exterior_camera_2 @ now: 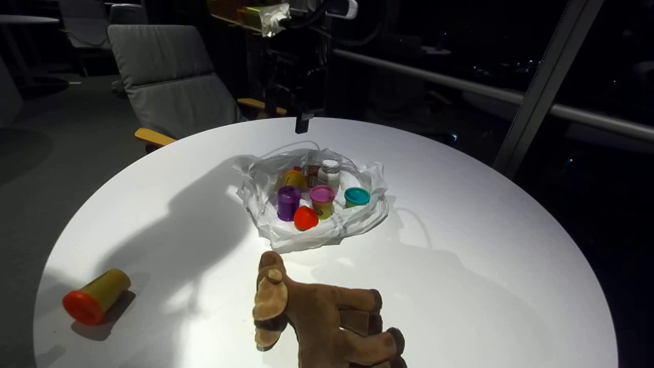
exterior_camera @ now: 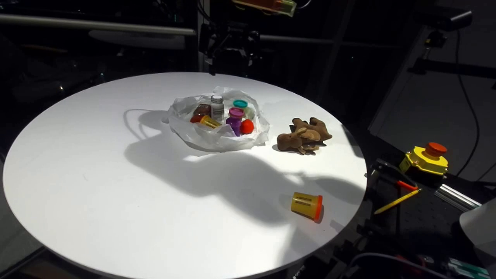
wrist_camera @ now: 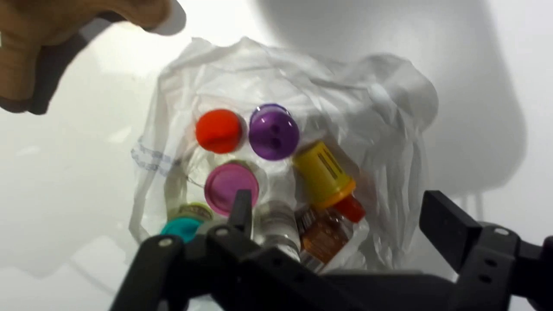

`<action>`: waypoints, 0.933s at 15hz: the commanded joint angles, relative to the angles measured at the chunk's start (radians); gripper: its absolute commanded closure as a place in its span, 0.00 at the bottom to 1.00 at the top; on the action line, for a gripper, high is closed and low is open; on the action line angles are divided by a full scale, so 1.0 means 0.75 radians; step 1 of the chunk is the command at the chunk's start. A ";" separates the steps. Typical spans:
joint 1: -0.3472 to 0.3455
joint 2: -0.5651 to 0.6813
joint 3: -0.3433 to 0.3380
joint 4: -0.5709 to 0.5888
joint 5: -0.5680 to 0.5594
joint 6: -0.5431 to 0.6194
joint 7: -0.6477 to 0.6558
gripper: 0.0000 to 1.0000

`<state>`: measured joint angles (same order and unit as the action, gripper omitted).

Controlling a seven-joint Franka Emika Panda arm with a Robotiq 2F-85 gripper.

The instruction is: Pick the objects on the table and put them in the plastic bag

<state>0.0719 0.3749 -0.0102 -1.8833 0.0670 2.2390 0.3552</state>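
A: How far along is the packing?

B: Largest first. Table (exterior_camera: 116,217): white, round, filling much of both exterior views. Plastic bag (exterior_camera: 217,144): spread open, upper centre in an exterior view. Gripper (wrist_camera: 337,209): fingers wide apart at the bottom of the wrist view, nothing visibly held. Plush animal (exterior_camera_2: 314,309): lower centre in an exterior view, outside the bag. Loose tub (exterior_camera: 304,205): yellow, orange-lidded, on its side at lower right in an exterior view.

A: The balance, then?

B: Mostly done, by judgement. The bag holds a white bottle (exterior_camera: 217,108), a brown item (wrist_camera: 324,239) of uncertain kind, a yellow bagged tub (wrist_camera: 324,172), a pink-lidded tub (wrist_camera: 231,185), a purple container (wrist_camera: 274,134), a teal-lidded tub (wrist_camera: 183,229) and a red ball (wrist_camera: 218,131). Plush animal and loose tub are left to pack.

A: Legible lettering?

B: None. Bluish marks (wrist_camera: 151,157) on the bag, the bottle's label (exterior_camera: 217,113) and the yellow tubs' dark panels (wrist_camera: 329,160) are too small or blurred to read.
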 commanded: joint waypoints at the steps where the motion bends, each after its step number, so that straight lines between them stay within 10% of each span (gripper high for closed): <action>1: -0.017 -0.217 0.021 -0.338 0.008 0.027 -0.162 0.00; 6: -0.010 -0.417 0.046 -0.699 -0.005 0.012 -0.319 0.00; 14: -0.013 -0.377 0.048 -0.674 -0.003 0.001 -0.297 0.00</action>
<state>0.0708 0.0924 0.0178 -2.3905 0.0657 2.2416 0.1320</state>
